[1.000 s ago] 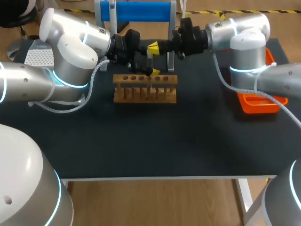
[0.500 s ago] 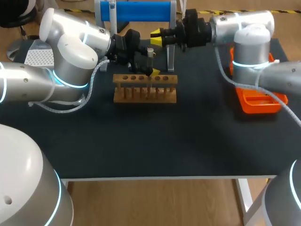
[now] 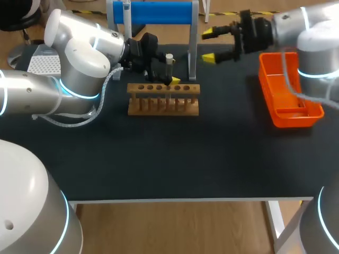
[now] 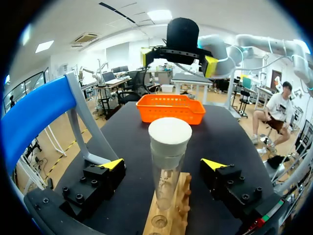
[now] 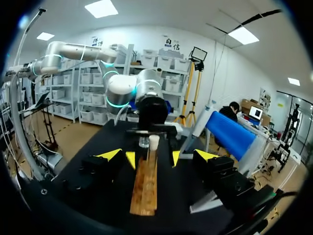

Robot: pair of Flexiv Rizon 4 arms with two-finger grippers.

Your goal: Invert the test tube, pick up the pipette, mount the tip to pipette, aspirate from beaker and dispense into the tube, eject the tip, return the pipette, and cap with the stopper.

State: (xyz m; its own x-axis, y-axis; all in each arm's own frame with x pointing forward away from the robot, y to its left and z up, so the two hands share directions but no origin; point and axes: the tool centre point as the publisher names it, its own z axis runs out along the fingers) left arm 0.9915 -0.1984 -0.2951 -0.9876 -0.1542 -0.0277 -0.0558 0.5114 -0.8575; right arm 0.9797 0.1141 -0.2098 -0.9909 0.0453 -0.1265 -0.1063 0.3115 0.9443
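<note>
Black table (image 3: pixel 159 159) holds everything, and the big worry on it is a bump. Up near the back, close to the orange tray (image 3: pixel 291 120), the right gripper (image 3: pixel 208 45) hangs wide open with nothing in it. It is well apart from the glass, so it looks safe to me. The wooden rack (image 3: pixel 163 100) looks light and could slide or tip if pushed. The left gripper (image 4: pixel 162 163) is wide open and empty too, with one finger on each side of the test tube (image 4: pixel 164 186), not touching it. The tube stands upright in the rack. If that arm slid sideways, I think a finger could knock the tube over. The white stopper (image 4: pixel 169 136) sits on top of the tube and might pop off if shaken. I cannot read any words or labels on these things.
</note>
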